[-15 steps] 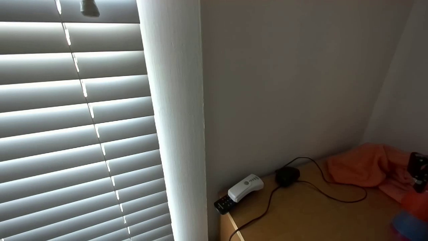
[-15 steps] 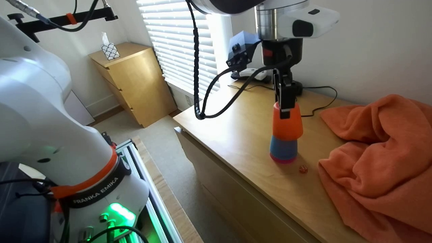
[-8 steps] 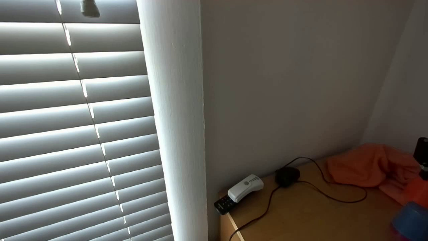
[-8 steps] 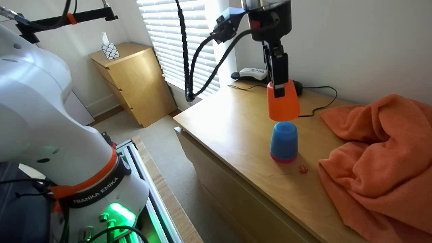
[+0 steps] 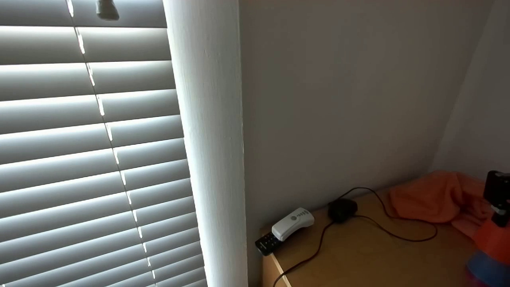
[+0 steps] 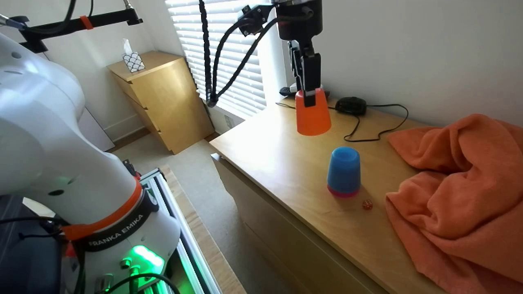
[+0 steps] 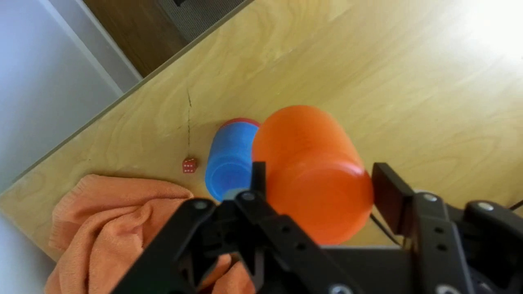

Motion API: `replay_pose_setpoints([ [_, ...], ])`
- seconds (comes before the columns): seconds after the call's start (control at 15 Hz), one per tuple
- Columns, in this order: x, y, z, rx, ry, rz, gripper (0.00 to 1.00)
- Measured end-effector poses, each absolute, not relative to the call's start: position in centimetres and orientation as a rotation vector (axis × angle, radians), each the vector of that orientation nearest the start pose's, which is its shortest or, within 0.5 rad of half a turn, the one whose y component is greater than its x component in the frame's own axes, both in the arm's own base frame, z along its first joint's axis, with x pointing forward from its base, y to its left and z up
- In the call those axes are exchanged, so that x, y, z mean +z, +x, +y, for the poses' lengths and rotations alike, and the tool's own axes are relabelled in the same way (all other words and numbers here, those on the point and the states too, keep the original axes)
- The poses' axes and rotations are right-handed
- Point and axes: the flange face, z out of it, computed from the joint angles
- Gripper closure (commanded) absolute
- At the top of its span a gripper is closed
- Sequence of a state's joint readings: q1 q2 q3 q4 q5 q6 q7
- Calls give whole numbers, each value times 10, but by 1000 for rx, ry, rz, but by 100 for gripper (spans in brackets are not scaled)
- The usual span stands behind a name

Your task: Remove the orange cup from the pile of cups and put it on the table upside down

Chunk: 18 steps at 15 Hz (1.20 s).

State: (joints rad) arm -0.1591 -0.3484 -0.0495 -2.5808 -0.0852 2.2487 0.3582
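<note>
The orange cup [image 6: 314,121] hangs upside down in the air, its closed end up, slightly tilted. My gripper [image 6: 305,94] is shut on its upper part, a finger on each side. The wrist view shows the orange cup [image 7: 308,139] between the black fingers of the gripper [image 7: 320,179]. The rest of the pile, a blue cup [image 6: 344,169] over a pink rim [image 6: 342,193], stands upside down on the light-brown wooden table [image 6: 282,163], to the right of and below the held cup. The wrist view shows the blue cup [image 7: 231,163] partly hidden behind the orange cup.
A small red die [image 6: 367,204] lies beside the blue cup. An orange towel [image 6: 470,196] covers the table's right part. A black adapter [image 6: 351,105] with a cable lies at the back. A white device [image 5: 293,223] and a black remote [image 5: 267,243] lie at the table's corner.
The orange cup has been lifted off the blue cup by my gripper and carried up, then left in an exterior view. The blue cup, die and towel have not moved.
</note>
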Motion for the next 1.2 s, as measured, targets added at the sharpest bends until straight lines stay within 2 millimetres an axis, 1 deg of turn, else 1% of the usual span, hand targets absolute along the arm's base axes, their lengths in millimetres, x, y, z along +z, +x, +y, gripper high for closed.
replay_pose_setpoints([
  [0.27,358,409,-69,62,-3109,641,60],
  [0.53,323,415,-60,141,-3135,491,60],
  [0.73,295,421,-56,144,-3145,415,60],
  [0.87,279,425,-53,128,-3148,393,60],
  [1.07,262,431,-49,93,-3147,364,60],
  [1.2,254,434,-46,73,-3140,349,60],
])
